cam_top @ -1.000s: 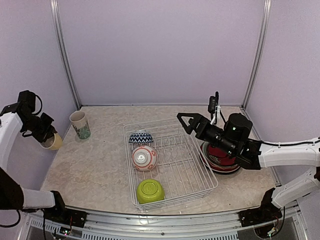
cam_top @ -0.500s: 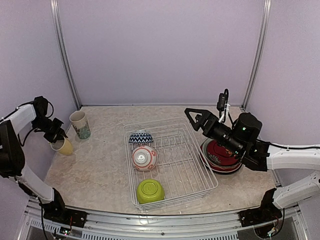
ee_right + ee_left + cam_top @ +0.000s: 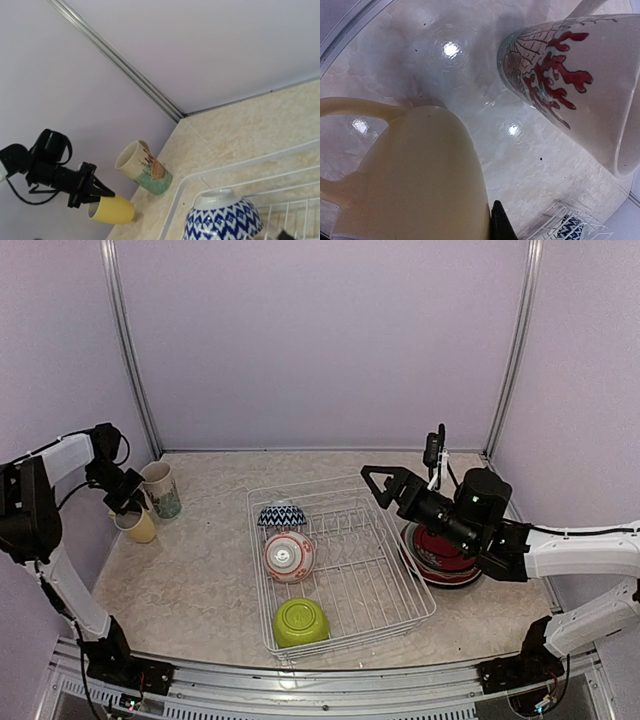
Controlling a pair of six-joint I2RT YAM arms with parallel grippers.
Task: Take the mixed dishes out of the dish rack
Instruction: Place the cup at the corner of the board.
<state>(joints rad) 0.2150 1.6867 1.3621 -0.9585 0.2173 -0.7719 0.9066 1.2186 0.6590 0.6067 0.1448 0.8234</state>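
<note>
Lilac walls close in the beige marbled table (image 3: pixel 200 580) on three sides. The left gripper (image 3: pixel 128 502), jaws pinched together on the rim of the yellow cup (image 3: pixel 139 527), holds it low just beside the cream-teal mug (image 3: pixel 160 489), seemingly to group the drinkware in the far-left corner, where wall and mug leave little slack. The right gripper (image 3: pixel 378 490) hangs with jaws wide apart over the far right of the dish rack (image 3: pixel 320 482), near the stacked plates (image 3: pixel 440 555). It is probably lining up for the blue zigzag bowl (image 3: pixel 282 515), red-white bowl (image 3: pixel 289 556) or lime green bowl (image 3: pixel 301 621) inside the rack, with open room above the wires.
</note>
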